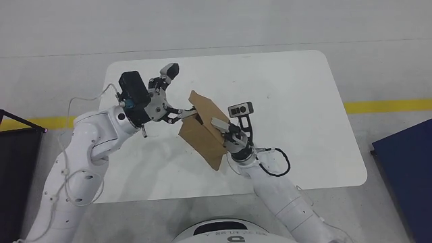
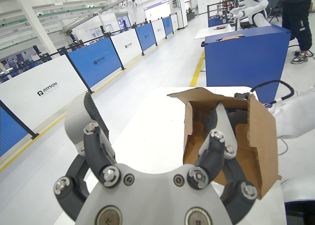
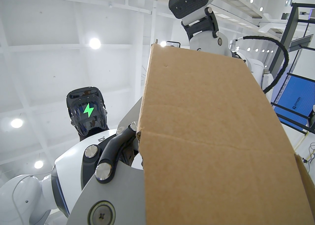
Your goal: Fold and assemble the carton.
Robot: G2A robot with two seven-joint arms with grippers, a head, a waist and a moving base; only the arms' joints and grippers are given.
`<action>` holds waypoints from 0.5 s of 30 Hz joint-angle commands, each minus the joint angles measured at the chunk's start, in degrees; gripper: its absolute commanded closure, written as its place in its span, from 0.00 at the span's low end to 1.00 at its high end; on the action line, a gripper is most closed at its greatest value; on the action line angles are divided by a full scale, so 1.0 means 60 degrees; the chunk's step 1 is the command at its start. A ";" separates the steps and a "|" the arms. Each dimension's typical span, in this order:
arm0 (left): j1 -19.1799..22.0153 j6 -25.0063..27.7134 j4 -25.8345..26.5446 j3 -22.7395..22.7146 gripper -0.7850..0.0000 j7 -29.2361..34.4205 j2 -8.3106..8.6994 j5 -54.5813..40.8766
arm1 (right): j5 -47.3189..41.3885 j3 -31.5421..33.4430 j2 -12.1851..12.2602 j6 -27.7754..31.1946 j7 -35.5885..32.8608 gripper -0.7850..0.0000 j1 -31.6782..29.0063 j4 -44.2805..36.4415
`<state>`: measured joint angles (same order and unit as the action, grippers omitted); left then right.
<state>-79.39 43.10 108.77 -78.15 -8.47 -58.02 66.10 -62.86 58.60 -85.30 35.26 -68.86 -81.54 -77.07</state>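
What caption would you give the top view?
Left gripper and right gripper handle a brown carton over the white table.

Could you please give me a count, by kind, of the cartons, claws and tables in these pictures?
Cartons: 1, the carton, held up over the table
Claws: 2, the left claw and the right claw
Tables: 1, the table
Total: 4
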 commanded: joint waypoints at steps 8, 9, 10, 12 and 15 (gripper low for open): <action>-0.0116 0.0384 0.0033 -0.0746 0.00 -0.0158 0.0074 -0.0323 | -0.0192 0.0204 0.0010 -0.0025 -0.0047 1.00 0.0022 0.0104; -0.0165 0.0425 0.0068 -0.0871 0.00 -0.0231 0.0085 -0.0388 | -0.0239 0.0236 0.0008 -0.0026 -0.0051 1.00 0.0044 0.0142; -0.0223 0.0527 0.0126 -0.0976 0.00 -0.0324 0.0095 -0.0501 | -0.0308 0.0267 0.0005 -0.0029 -0.0055 1.00 0.0066 0.0182; -0.0333 0.0754 0.0243 -0.1158 0.00 -0.0369 0.0119 -0.0623 | -0.0393 0.0322 -0.0001 -0.0058 -0.0084 1.00 0.0135 0.0295; -0.0468 0.0954 0.0439 -0.1136 0.00 -0.0188 0.0135 -0.0547 | -0.0435 0.0329 -0.0020 -0.0083 -0.0109 1.00 0.0220 0.0382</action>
<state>-81.96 48.47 111.00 -85.35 -9.99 -57.21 62.61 -65.44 60.61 -85.38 34.78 -69.50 -80.35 -74.89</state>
